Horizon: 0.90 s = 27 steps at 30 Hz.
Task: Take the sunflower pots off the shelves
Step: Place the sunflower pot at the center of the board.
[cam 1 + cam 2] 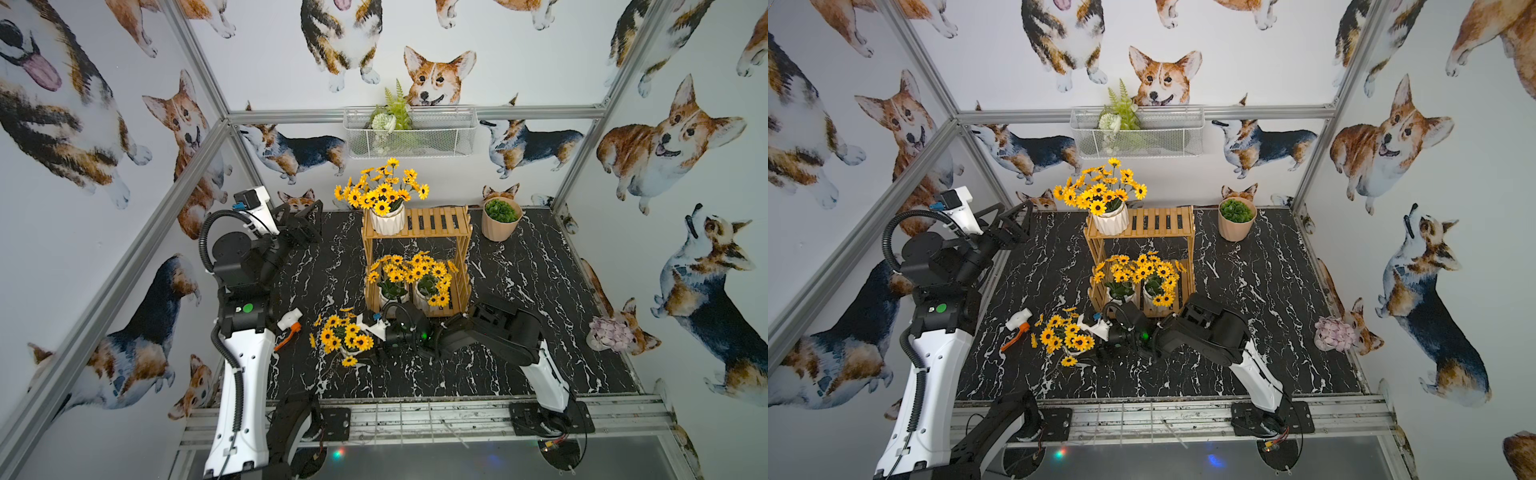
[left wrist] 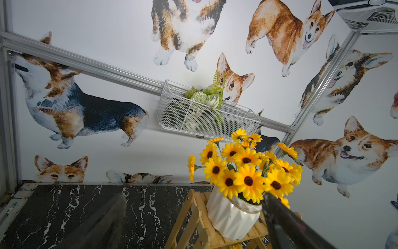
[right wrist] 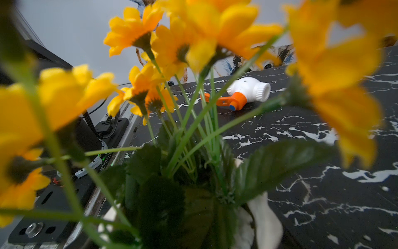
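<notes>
Sunflower pots (image 1: 387, 222) sit in three spots: we see one on the left end of the top tier of the shelves (image 1: 436, 224), two side by side on the lower tier, and a fourth pot (image 1: 349, 337) on the bench (image 1: 540, 291) just before the shelves' front left corner. The right claw (image 1: 366, 337) is at that fourth pot, buried in blooms; released or grasping, we cannot tell. The left claw (image 1: 315, 220) hangs released, left of the shelves.

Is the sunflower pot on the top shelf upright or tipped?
Upright: the sunflower pot sits flat on the top shelf, blooms up.
</notes>
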Available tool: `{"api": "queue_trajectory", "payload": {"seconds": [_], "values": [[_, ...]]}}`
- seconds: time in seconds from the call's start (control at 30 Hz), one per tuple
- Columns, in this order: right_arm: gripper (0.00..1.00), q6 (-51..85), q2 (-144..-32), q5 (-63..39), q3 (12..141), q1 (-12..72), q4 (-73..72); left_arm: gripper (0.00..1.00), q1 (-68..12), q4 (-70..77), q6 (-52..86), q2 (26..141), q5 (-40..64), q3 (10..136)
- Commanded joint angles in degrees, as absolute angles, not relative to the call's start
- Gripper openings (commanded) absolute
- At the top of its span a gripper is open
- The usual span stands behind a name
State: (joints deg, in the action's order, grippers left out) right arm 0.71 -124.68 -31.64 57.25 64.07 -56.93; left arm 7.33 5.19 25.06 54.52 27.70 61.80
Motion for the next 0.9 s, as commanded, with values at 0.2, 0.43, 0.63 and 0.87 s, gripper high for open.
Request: {"api": "queue_trajectory", "payload": {"seconds": [0.2,0.43,0.63,0.87], "values": [[0.71,-0.86,-123.93,-33.07,57.46,64.13,-52.17,1.0,7.32,6.32,24.85,54.31,27.68,61.52],[0.82,-1.58,-123.4,-32.87,57.58,64.19,-50.1,1.0,7.29,6.42,24.96,54.29,27.69,61.35],[0.88,-2.01,-123.31,-32.61,57.91,64.12,-48.34,1.0,7.29,6.59,25.14,54.34,27.77,61.42],[0.95,-2.73,-122.97,-32.18,58.35,64.22,-46.0,1.0,7.29,6.68,25.27,54.39,27.77,61.35]]}}
